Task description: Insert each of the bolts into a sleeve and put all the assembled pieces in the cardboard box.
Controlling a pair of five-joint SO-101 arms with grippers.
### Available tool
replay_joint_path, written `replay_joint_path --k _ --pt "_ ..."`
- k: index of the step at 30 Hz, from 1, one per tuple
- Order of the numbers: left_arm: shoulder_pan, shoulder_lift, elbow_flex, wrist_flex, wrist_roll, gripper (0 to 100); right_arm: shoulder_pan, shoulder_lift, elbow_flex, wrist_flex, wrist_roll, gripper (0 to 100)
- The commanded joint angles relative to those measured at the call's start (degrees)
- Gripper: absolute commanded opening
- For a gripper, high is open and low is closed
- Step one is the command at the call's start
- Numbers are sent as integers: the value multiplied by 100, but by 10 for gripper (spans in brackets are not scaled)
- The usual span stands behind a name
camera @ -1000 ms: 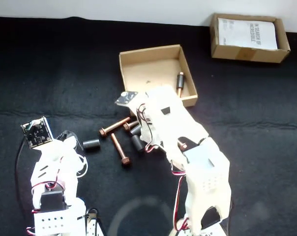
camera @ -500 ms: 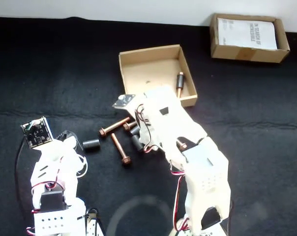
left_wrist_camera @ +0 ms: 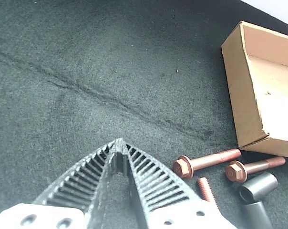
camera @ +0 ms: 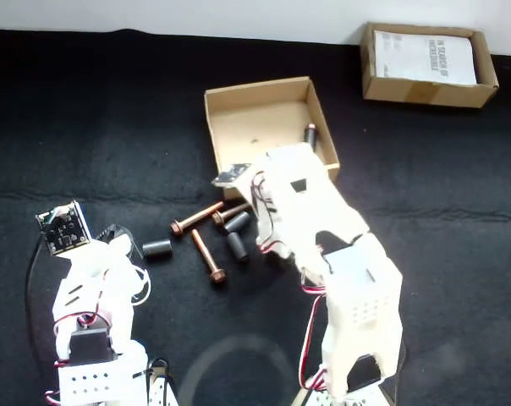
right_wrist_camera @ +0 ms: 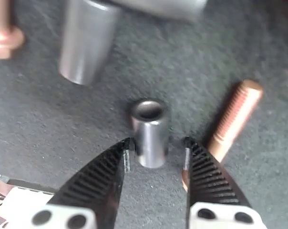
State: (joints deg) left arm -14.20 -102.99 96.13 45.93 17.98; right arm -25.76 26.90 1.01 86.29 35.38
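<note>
In the right wrist view my right gripper (right_wrist_camera: 156,151) is open, with a grey sleeve (right_wrist_camera: 149,131) lying between its fingertips, small gaps on both sides. A copper bolt (right_wrist_camera: 234,119) lies just beside it, and another sleeve (right_wrist_camera: 87,40) lies farther off. In the high view the right arm (camera: 310,211) covers that spot, just in front of the cardboard box (camera: 239,95), which holds one assembled piece (camera: 310,134). Loose bolts (camera: 196,217) (camera: 206,255) and sleeves (camera: 156,249) (camera: 237,244) lie left of that arm. My left gripper (left_wrist_camera: 118,144) is shut and holds nothing, short of the bolts (left_wrist_camera: 206,161).
A second cardboard box (camera: 429,63) with a printed sheet in it stands at the back right. The table is covered in black cloth (camera: 86,127). The left arm (camera: 90,288) sits at the front left, close to the parts.
The right arm has shifted to the right and slightly toward the box, uncovering two sleeves and a bolt beside it. The left arm has kept still.
</note>
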Motion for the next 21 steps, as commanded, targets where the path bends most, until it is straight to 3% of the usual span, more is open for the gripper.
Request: replay_joint_path --k 1,8,21 --pt "-48 -40 101 -53 -18 11 171 -295 48 -4 62 170" --pt "-48 -48 101 -53 -18 11 -66 -303 576 -620 44 170" --pt "-48 -48 101 -53 -18 11 -207 -277 259 -734 62 170"
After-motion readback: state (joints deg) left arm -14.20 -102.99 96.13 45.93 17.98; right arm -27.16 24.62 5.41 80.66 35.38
